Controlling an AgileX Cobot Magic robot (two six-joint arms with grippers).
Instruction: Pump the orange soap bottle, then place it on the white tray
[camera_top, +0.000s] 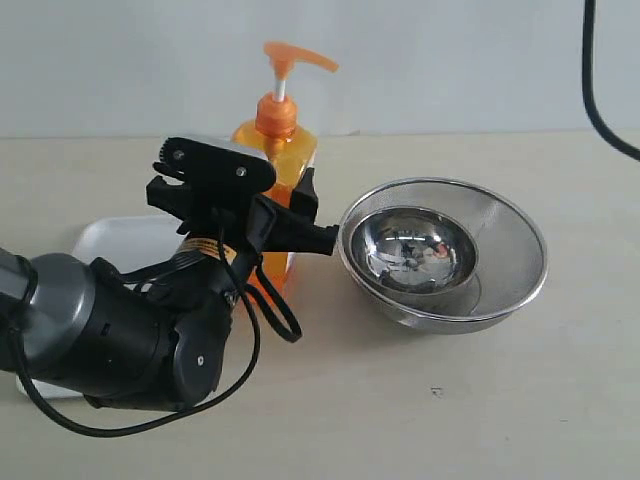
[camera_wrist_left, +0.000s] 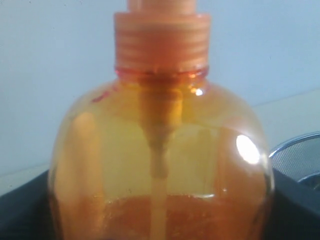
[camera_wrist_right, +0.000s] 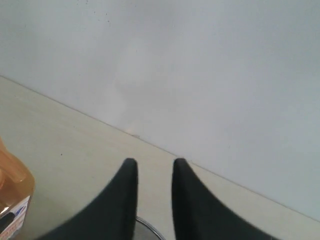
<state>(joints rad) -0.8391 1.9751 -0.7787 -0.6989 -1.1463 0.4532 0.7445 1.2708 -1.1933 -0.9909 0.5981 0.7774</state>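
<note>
Pale beige table (camera_top: 520, 400) against a plain white wall. You see the orange soap bottle (camera_top: 288, 150) standing upright near the middle, its long axis vertical and its pump head (camera_top: 300, 58) at the top with the spout pointing to the right of the exterior view. The left gripper (camera_top: 305, 218) grasps the bottle's body from the side, one black finger on each flank.

The white tray (camera_top: 120, 240) lies just beside the bottle, on the left arm's side and partly hidden by that arm. Two nested steel bowls (camera_top: 500, 290) sit just on the other side.

The right gripper (camera_wrist_right: 154, 167) is out of the exterior view. Its own camera shows the fingers nearly together with a slim gap, empty, the bottle's shoulder low at the picture's edge. You would likely press straight down on the pump head, along the bottle's axis, while the left arm steadies it.
</note>
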